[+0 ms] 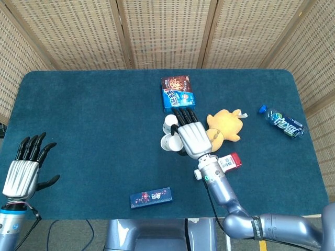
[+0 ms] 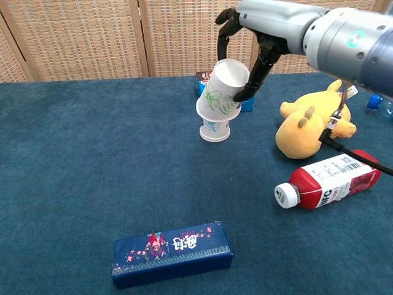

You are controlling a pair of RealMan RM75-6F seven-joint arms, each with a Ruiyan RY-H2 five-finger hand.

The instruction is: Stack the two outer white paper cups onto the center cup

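Note:
A white paper cup with a blue flower print (image 2: 214, 131) stands upside down mid-table, just in front of the blue snack box; in the head view this cup (image 1: 169, 121) is partly covered. My right hand (image 2: 255, 27) (image 1: 191, 137) grips a second white cup with a green print (image 2: 222, 96) (image 1: 168, 142). That cup hangs tilted in the air just in front of the standing cup, its open mouth turned down. My left hand (image 1: 24, 171) hovers at the table's near left edge, fingers spread and holding nothing.
A blue snack box (image 1: 178, 93) lies behind the cups. A yellow plush toy (image 2: 310, 126) and a red bottle (image 2: 328, 181) lie to the right, a water bottle (image 1: 281, 121) further right. A long dark-blue box (image 2: 172, 253) sits near the front edge.

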